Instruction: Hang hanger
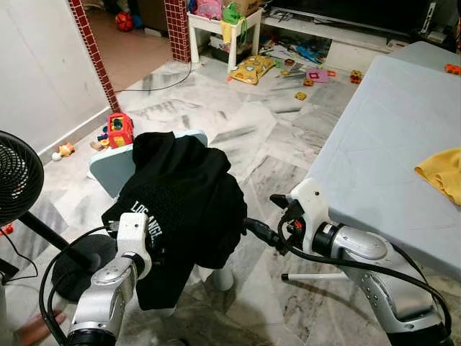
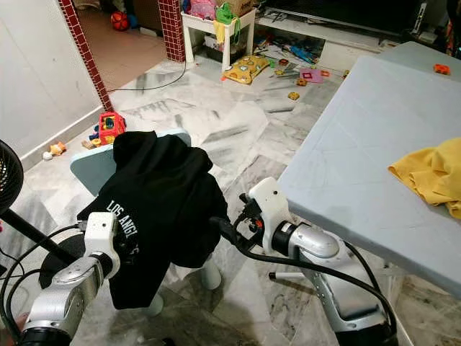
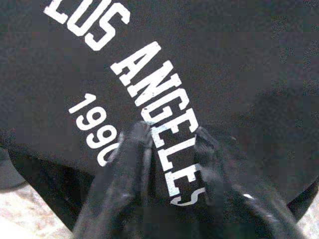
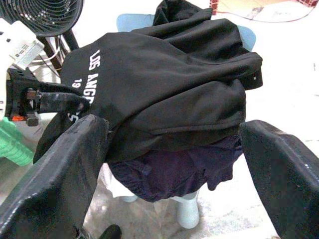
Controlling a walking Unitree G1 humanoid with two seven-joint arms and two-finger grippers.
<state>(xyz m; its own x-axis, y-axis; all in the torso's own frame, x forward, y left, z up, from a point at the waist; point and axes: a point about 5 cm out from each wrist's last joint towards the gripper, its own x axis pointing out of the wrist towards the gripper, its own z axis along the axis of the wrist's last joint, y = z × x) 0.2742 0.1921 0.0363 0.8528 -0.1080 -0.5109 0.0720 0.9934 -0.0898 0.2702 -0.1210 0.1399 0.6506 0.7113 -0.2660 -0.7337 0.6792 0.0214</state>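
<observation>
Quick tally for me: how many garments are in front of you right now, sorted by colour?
Black: 1, the Los Angeles top draped over the small light-blue chair, left tool against its print.
Dark purple: 1, the garment under the black one.
Yellow: 1, the cloth on the grey table.
Total: 3

Both forearms are rounded silver shells ending in white, boxy wrist housings, the right one point(image 1: 311, 205) carrying small red fittings where black cables bunch at the joint. Thick black cables loop loosely off each arm, one trailing along the right forearm and another curling beside the left arm point(image 1: 108, 288). Each gripper has two long, matte black fingers point(image 4: 60, 174), broad and scuffed.
</observation>
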